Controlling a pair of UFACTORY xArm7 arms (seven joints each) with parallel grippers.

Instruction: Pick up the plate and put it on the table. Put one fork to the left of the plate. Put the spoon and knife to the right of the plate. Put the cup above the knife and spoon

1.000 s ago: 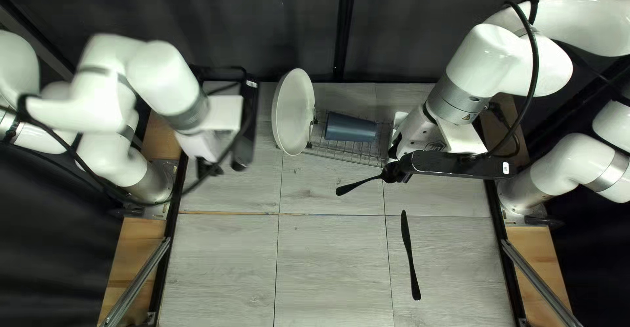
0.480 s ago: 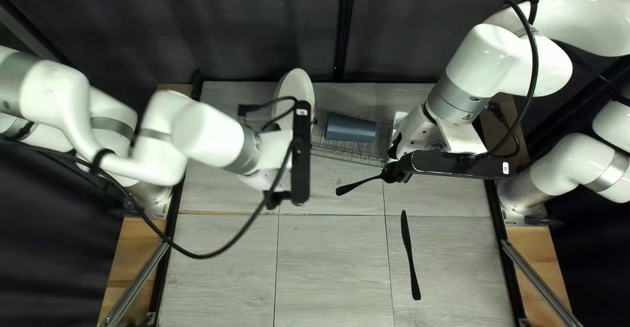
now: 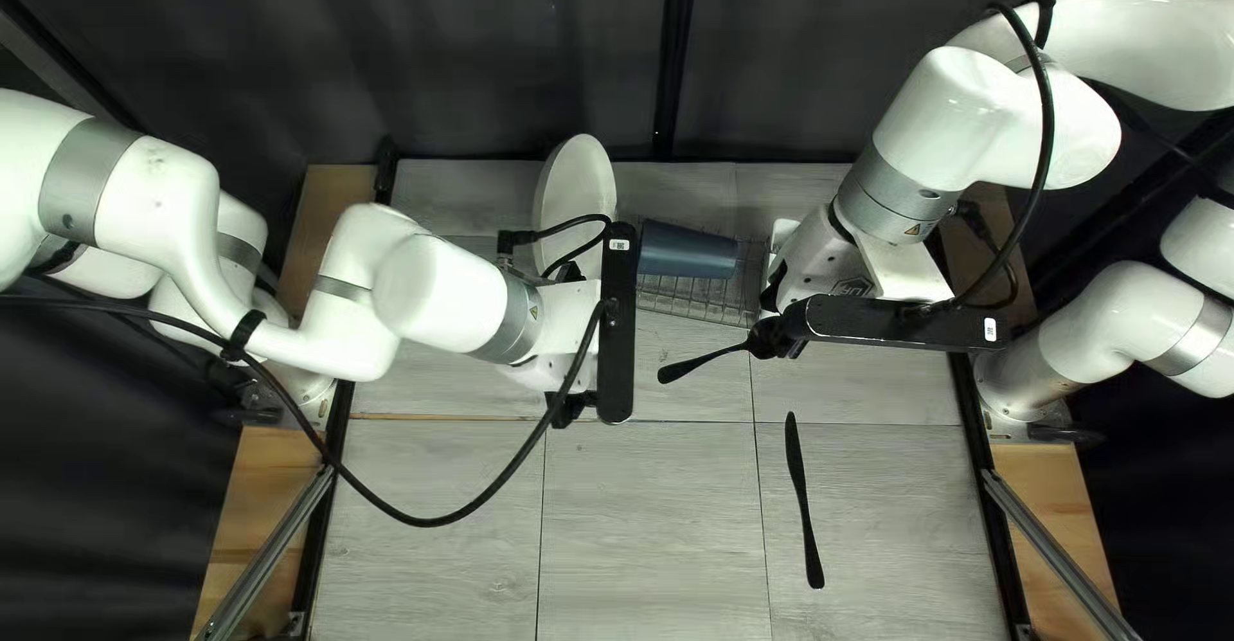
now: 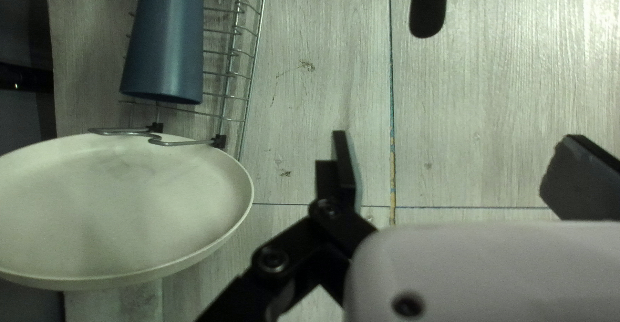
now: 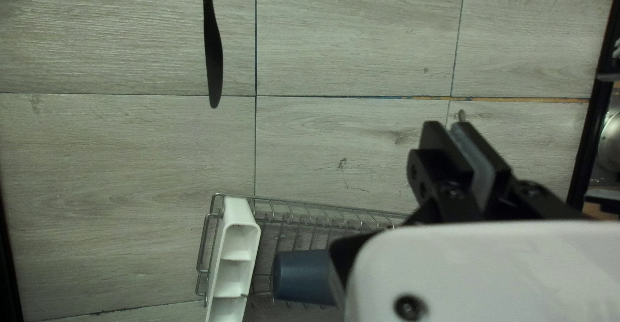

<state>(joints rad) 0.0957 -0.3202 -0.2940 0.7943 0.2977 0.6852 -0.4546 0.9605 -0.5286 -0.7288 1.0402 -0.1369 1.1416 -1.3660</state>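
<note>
One plate (image 3: 575,191) is standing tilted in the rack (image 3: 694,300), far edge of tabletop (image 3: 643,513); cup (image 3: 688,252) lying beside. Left gripper (image 4: 458,140) hovering, fingers wide apart, probably for the other gripper's utensil. Right gripper (image 5: 447,126) pinching a utensil (image 3: 701,362), type unclear. Knife (image 3: 802,500) lying right of centre, presumably leaving plate room.

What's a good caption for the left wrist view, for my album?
White plate and blue cup at the wire rack, beside my open left end effector.

Pale plate (image 4: 123,212) near the blue cup (image 4: 165,44)
</note>
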